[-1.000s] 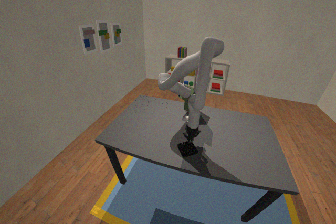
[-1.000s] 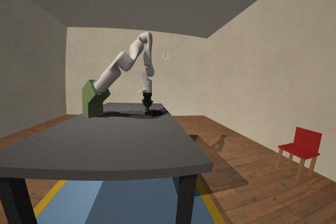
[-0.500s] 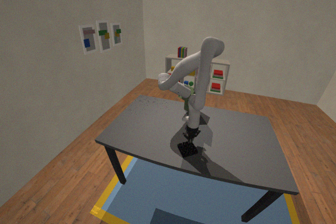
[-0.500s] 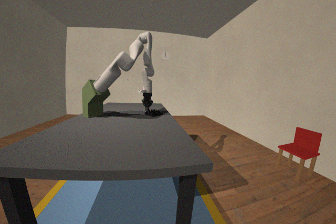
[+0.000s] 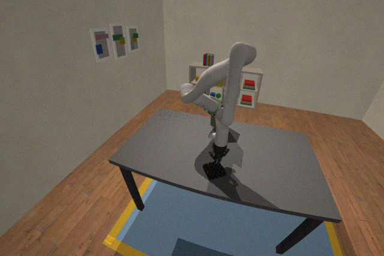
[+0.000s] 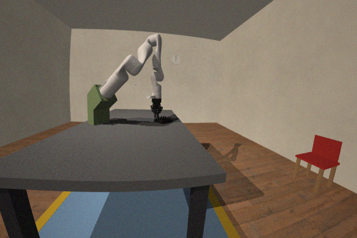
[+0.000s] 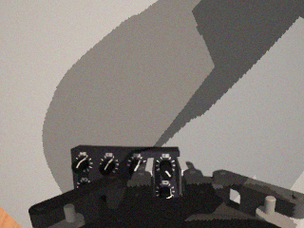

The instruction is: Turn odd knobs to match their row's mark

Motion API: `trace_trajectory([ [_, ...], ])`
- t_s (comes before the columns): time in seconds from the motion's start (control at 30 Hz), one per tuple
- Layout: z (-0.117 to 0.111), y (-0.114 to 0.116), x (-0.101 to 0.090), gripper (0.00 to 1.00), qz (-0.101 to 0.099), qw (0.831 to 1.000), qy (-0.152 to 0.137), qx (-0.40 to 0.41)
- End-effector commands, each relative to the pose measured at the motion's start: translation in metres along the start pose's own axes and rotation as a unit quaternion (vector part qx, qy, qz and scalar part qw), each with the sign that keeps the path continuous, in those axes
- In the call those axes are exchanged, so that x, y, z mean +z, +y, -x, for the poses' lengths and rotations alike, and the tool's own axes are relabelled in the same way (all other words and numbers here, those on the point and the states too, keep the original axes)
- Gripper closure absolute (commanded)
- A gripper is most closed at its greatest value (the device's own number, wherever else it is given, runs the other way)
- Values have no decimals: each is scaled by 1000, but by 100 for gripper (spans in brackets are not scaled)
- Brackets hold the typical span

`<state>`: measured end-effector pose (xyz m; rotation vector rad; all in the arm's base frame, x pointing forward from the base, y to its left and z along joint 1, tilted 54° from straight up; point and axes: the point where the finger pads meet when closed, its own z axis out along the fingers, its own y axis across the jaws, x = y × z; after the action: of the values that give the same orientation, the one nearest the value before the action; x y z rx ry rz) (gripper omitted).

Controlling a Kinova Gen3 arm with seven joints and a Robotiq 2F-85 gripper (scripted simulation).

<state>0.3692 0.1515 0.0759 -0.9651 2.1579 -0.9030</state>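
The black knob box (image 5: 217, 177) (image 6: 164, 121) (image 7: 121, 150) lies flat on the table. The wrist view shows its robot-side row: a left knob (image 7: 82, 163), a second knob (image 7: 108, 165), a third knob (image 7: 136, 165) and a right-end knob (image 7: 165, 169). The first three have lines slanting from lower left to upper right. The right-end knob's line slants to the lower right. The printed names are too small to read. My gripper (image 5: 217, 160) (image 6: 156, 116) (image 7: 165, 167) is slightly open, its fingertips either side of the right-end knob in view, with gaps visible. My gripper hides most other knobs.
The grey table (image 5: 272, 160) (image 6: 115, 154) carries the box near one long edge. The green robot base (image 6: 99, 111) stands on the opposite side. More knobs of the box lie close beside and beyond the fingers. A red chair (image 6: 318, 160) and shelves stand away from the table.
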Motion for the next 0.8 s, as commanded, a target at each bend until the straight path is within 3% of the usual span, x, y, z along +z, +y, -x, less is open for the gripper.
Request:
trace_trajectory([
  [0.0,0,0,0,81,0,1000,0,0],
  [0.53,0,0,-1,81,0,1000,0,0],
  [0.77,0,0,-14,81,0,1000,0,0],
])
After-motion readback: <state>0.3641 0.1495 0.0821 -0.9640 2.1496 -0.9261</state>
